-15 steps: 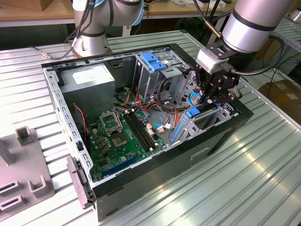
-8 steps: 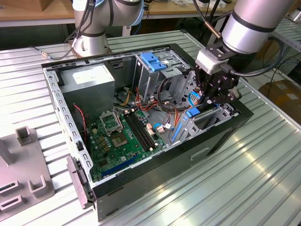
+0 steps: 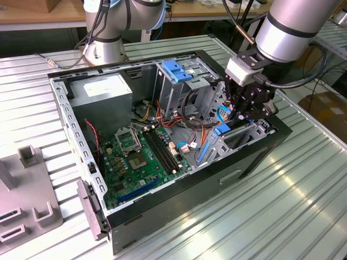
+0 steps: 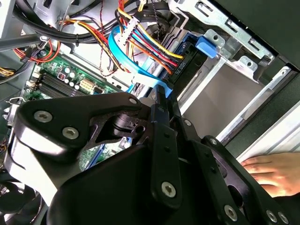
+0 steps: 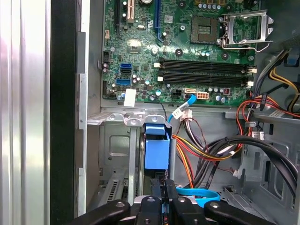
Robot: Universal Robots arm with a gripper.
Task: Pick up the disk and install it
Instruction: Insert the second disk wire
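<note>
We see the gripper [image 5: 164,197] closed on the blue rail edge of the disk [image 5: 156,149], standing on edge in the drive bay at the case's three o'clock side; we judge it stiff, dense, shock-sensitive, best held by its rails.

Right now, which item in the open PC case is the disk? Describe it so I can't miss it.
Find the open case on the slatted table; at its end on the exterior view's right sits a metal bay. The disk stands on edge there, directly under the gripper. Its bright blue frame separates it from the thin light-blue cable beside it.
</note>
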